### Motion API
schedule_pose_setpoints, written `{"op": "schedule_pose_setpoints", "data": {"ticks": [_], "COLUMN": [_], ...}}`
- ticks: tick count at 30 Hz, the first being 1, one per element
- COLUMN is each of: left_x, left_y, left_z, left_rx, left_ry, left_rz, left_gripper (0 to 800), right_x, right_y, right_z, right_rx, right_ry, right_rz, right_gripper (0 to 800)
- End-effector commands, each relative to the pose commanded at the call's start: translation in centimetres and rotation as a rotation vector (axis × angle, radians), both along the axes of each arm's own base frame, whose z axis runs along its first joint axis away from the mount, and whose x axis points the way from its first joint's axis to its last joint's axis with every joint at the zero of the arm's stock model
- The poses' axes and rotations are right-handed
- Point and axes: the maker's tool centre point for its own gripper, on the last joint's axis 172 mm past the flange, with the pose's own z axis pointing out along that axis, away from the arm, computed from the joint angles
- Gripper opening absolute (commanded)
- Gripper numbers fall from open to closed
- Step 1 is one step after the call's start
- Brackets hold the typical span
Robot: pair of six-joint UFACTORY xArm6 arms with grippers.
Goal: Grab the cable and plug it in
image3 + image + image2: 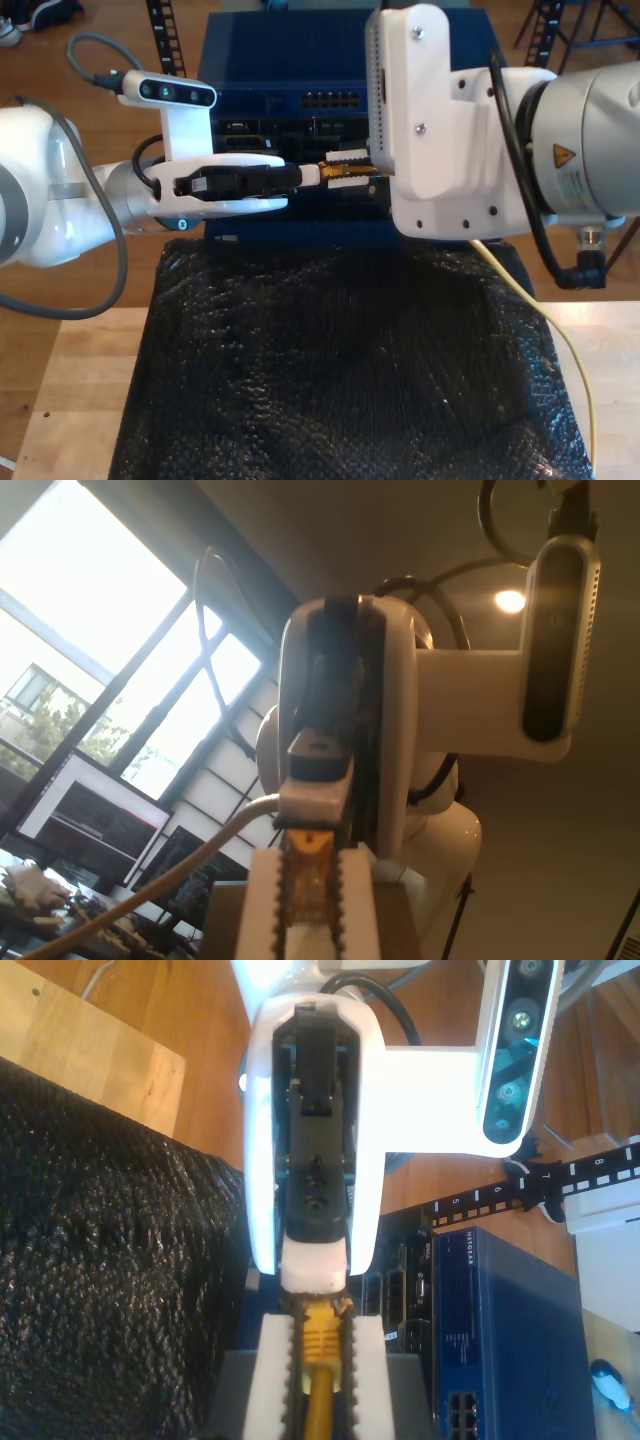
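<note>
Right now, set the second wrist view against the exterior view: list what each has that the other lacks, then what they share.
Second wrist view adds: the NETGEAR lettering, and a close look at my second gripper shut on the yellow cable. Exterior view adds: two arm bodies, and the cable's slack trailing at that view's right. Shared: the blue switch, the black mat, wood floor.

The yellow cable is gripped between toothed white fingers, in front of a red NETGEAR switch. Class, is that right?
Not quite: the NETGEAR switch is blue, not red, as the second wrist view shows. The yellow cable is indeed held between the toothed white fingers of my second gripper.
</note>
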Motion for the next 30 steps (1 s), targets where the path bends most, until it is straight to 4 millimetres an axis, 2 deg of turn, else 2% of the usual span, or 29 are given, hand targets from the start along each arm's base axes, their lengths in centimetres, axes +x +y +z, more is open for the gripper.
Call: {"op": "schedule_pose_setpoints", "data": {"ticks": [3,5,6,7,8,16,23,26,28,30], "left_x": [0.0,-0.12,-0.1,-0.23,-0.4,-0.57,-0.43,-0.33,-0.27,-0.17], "left_y": [0.07,0.06,0.15,0.22,0.34,0.46,0.49,0.48,0.52,0.58], "left_z": [0.03,0.1,0.25,0.43,0.7,0.93,0.97,0.97,0.95,0.94], "left_rx": [-0.001,-0.004,-0.006,-0.009,-0.017,-0.024,-0.007,0.003,0.005,0.006], "left_ry": [0.0,0.001,-0.002,-0.004,-0.009,-0.009,0.016,0.027,0.028,0.025], "left_rz": [0.0,-0.005,-0.006,-0.011,-0.017,-0.025,-0.038,-0.041,-0.039,-0.032], "left_gripper": [7,37,89,184,243,293,454,484,543,648], "right_x": [0.02,-0.02,0.0,0.01,-0.02,0.02,-0.02,0.06,0.04,0.08], "right_y": [-0.01,-0.02,0.0,0.0,-0.02,-0.01,0.06,0.02,0.04,0.04], "right_z": [0.04,0.07,0.0,0.09,0.07,0.04,0.13,0.46,0.61,0.83], "right_rx": [0.001,0.001,0.0,0.001,0.001,0.002,0.004,0.014,0.019,0.024], "right_ry": [-0.001,-0.001,0.0,-0.001,-0.001,0.0,0.001,0.003,0.006,0.006], "right_rz": [-0.001,0.0,0.0,0.0,0.0,-0.002,-0.001,-0.008,-0.012,-0.015], "right_gripper": [9,4,2,2,2,2,0,0,0,0]}}
